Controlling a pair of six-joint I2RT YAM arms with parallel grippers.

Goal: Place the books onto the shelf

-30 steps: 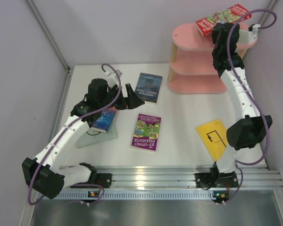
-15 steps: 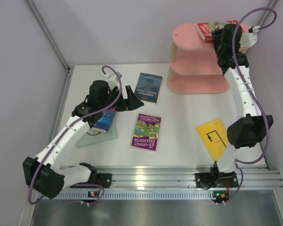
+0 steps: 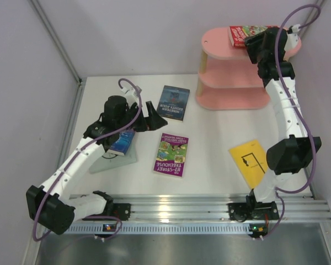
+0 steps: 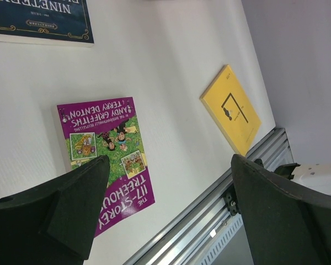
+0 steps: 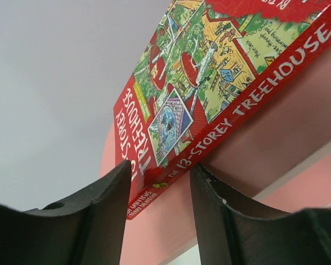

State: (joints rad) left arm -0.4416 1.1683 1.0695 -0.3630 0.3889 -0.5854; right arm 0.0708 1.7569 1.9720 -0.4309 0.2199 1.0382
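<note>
Tilted aloft a second ago, the red book (image 3: 240,36) lies flat on the shelf (image 3: 215,44) top board, right claw (image 5: 160,168) released (left claw (image 4: 170,160) wide, empty); more books (image 3: 172,155) wait on the tabletop (image 3: 220,132).

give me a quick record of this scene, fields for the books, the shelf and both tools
shelved: red book, flat on the top board of the pink shelf
unshelved: on the table, purple book, navy book, yellow book, blue-orange book overlapping a pale grey-green book
left tool: open, empty, above the table
right tool: open, at the red book's corner, not gripping it
books to go: five
</note>
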